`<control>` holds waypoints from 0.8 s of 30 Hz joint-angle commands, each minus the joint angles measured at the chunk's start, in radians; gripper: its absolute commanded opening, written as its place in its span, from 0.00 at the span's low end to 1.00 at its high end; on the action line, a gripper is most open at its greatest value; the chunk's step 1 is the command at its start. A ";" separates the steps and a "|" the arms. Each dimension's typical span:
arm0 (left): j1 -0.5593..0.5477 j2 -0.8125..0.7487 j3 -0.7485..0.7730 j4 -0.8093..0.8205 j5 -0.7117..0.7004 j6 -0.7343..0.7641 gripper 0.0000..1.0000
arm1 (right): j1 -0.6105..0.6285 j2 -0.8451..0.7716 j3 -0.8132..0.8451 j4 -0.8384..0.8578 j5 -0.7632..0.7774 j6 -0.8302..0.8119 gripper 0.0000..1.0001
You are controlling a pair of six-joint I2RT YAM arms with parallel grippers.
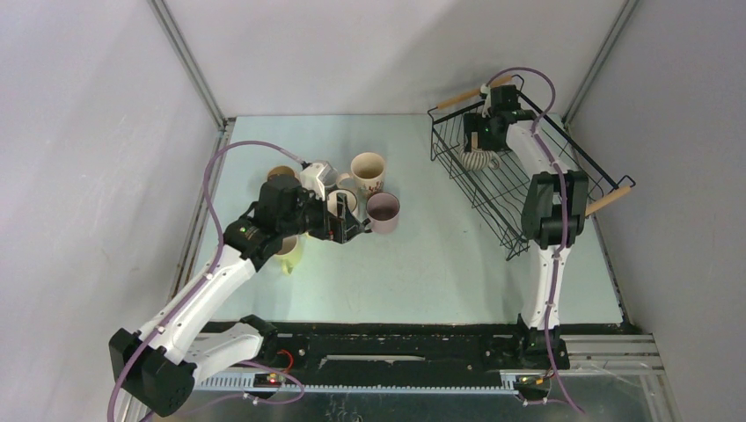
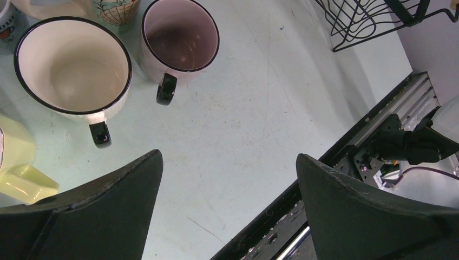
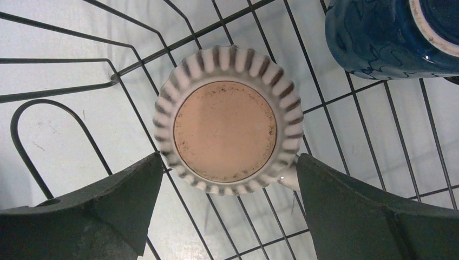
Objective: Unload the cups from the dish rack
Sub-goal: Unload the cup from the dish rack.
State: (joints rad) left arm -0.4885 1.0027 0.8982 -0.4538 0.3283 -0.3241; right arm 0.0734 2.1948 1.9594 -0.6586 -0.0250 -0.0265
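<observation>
Ribbed cup (image 3: 224, 135): sat upside down in the dish rack (image 1: 609, 200), base up, axis vertical. Your right gripper (image 3: 228, 158) hovered over it, jaws wide, empty. Your left gripper (image 2: 229, 157): wide, empty, above the table (image 2: 260, 108).

we see plain pale grey walls (image 1: 88, 132) closing in on three sides, with thin metal posts (image 1: 189, 61) running up the far corners. the tabletop (image 1: 440, 264) is a pale mint-green sheet, lightly scuffed, with a black rail (image 1: 396, 338) along its near edge. the light is soft and even.
</observation>
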 commanded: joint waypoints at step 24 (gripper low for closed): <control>-0.004 0.011 -0.019 0.021 0.018 -0.009 1.00 | 0.029 0.060 0.110 -0.018 0.020 0.521 0.73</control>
State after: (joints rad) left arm -0.4885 1.0149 0.8982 -0.4538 0.3294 -0.3244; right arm 0.0830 2.2387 2.0132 -0.6891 -0.0296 0.3595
